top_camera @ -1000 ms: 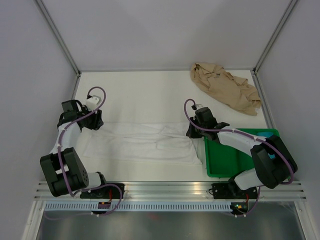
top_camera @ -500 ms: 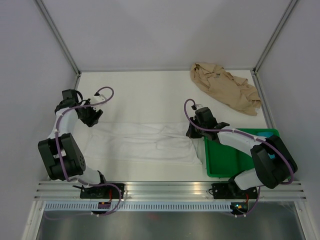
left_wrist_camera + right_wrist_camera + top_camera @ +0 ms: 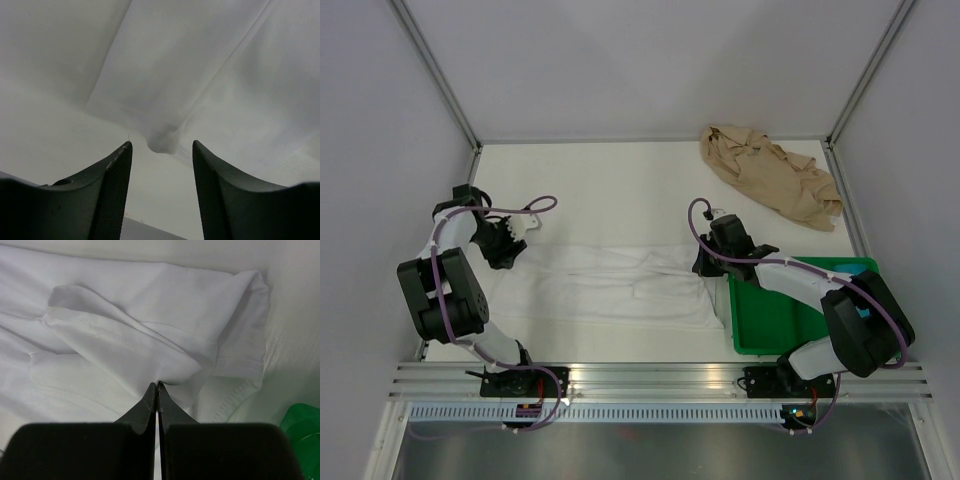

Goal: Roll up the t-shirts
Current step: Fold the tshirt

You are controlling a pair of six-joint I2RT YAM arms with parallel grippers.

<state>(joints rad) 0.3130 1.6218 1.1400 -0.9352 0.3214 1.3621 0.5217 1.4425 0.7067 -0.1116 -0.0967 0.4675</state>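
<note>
left end effector (image 3: 161, 145) spread, white t-shirt (image 3: 610, 288) beneath | right end effector (image 3: 158, 385) pinching it

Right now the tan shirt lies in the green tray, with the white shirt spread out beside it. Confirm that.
No. The top view shows the tan shirt on the table beyond the tray; the white shirt is spread out beside the tray.

White shirt (image 3: 610, 285) lies flat and wrinkled, folded into a long left-to-right band across the middle of the frame; tan shirt (image 3: 770, 178) sits crumpled in a heap at upper right, well apart.
</note>
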